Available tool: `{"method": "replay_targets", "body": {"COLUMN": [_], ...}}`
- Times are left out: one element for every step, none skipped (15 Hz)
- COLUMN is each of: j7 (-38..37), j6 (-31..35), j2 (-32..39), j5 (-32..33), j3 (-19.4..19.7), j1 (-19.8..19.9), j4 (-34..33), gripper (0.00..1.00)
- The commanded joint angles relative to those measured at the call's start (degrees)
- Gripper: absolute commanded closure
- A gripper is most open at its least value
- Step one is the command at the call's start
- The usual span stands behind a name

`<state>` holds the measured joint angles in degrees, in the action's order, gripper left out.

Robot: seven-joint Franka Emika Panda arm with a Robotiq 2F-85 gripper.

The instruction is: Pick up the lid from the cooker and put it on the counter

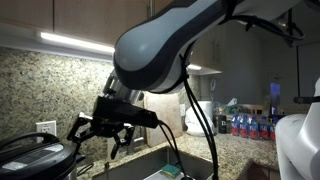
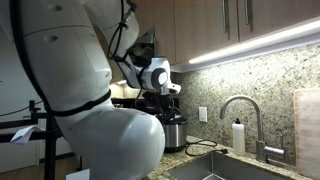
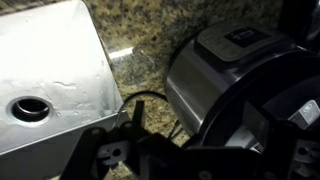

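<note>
Nothing is done yet: the lid sits on the cooker, the gripper hovers released beside it; lifting and setting it on the bench remain

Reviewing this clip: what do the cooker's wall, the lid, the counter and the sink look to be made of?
The cooker: wall looks like polished steel, shiny with reflections. The lid: black, probably plastic or coated metal, with a silvery-grey band; too blurred to settle. The counter: speckled beige-brown stone, likely granite. The sink: seemingly brushed stainless steel, dull grey sheen.
</note>
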<state>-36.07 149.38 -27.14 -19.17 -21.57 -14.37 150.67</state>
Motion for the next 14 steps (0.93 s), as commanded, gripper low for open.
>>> {"method": "replay_targets", "body": {"j7": [-4.62,-4.76,-4.58,-4.16,-2.18,-1.11,0.82,2.25,2.96,3.94,4.56,4.97,5.27,6.06], "j6": [13.63,16.80,19.39,21.56,22.53,23.81,24.72,25.72,26.26,27.65,31.13,32.96,35.13,36.98], "j2": [3.10,3.88,4.40,5.00,5.23,6.04,7.37,8.33,9.54,10.37,11.78,12.33,14.89,16.65], "j5": [1.60,1.60,0.91,0.44,-0.53,-0.84,-1.22,-1.59,-1.07,-1.11,-1.44,-1.42,-1.51,-1.74], "j3": [-3.45,-3.65,-3.26,-2.73,-1.05,-0.09,1.53,2.86,3.10,3.61,3.78,5.37,6.36,8.38], "j1": [1.95,1.97,1.75,1.35,-0.19,-0.99,-2.62,-4.08,-4.38,-5.09,-5.75,-7.80,-9.04,-11.64], "j4": [0.19,0.18,0.10,0.00,-0.41,-0.91,-2.24,-3.08,-4.68,-5.37,-6.29,-6.80,-8.45,-9.53], "gripper": [0.00,0.00,0.00,0.00,0.00,0.00,0.00,0.00,0.00,0.00,0.00,0.00,0.00,0.00]}}
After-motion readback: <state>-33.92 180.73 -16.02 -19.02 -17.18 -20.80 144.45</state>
